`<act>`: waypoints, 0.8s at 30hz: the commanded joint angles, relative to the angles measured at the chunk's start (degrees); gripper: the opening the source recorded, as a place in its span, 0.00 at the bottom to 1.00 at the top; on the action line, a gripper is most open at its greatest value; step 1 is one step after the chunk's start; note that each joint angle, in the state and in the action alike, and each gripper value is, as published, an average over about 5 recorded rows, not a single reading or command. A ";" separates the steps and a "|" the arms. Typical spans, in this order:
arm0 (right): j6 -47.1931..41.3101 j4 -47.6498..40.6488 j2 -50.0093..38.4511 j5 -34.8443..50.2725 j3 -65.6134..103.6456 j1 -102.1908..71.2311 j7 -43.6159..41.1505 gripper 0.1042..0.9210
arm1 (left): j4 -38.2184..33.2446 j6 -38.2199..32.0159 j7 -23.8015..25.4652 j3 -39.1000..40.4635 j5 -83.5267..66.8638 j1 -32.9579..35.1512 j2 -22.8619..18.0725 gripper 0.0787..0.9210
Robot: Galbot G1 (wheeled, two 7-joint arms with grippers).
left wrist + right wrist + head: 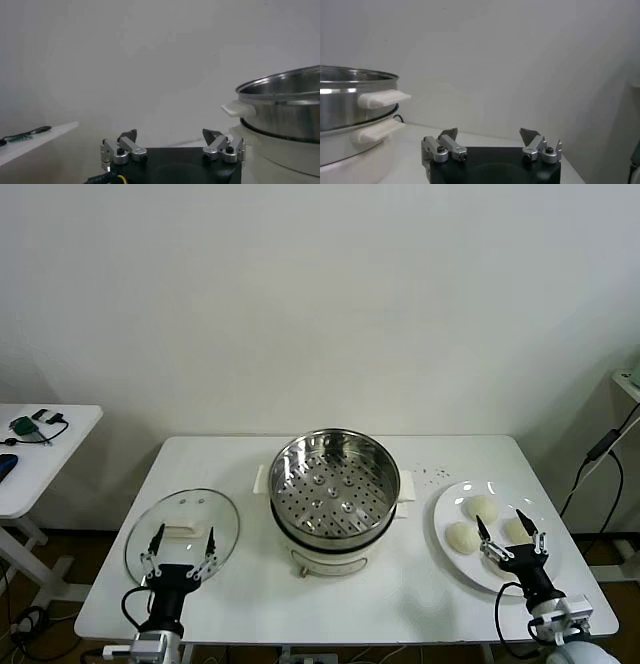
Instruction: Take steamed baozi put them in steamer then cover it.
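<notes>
Three small round cream-white steamed baozi visible on a flat white round plate at the right side of the white bench; a fourth possibly hidden behind the right pincer, cannot tell. Round shiny stainless-steel steamer with perforated tray and white base standing mid-bench, uncovered and empty. Round glass lid with white knob lying flat on the bench, left of the steamer and apart from it.

Left pincer hovering at the near edge of the lid, released, fingers spread wide, grasping nothing. Right pincer over the near part of the plate, just beside the buns, likewise released and spread wide, empty. Contact with the buns not clear from the head view.

From the left wrist view, steamer rim and white handle off to one side beyond the spread fingertips. From the right wrist view, steamer with two stacked white handles beside the open fingertips.

Small white side table with cables at far left.
</notes>
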 commanded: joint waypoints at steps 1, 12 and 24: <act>-7.65 -1.17 -5.72 -5.58 1.51 4.11 -5.98 0.88 | 0.11 0.06 -0.33 0.21 -0.33 0.06 0.78 0.88; -12.95 -16.01 -34.33 -20.68 -22.62 30.76 -37.66 0.88 | 0.98 -0.39 -0.88 0.47 -1.65 0.18 1.77 0.88; -7.35 -32.86 -32.66 -28.32 -69.70 72.96 -48.54 0.88 | 1.22 1.67 -3.65 -0.32 -3.58 -0.56 2.23 0.88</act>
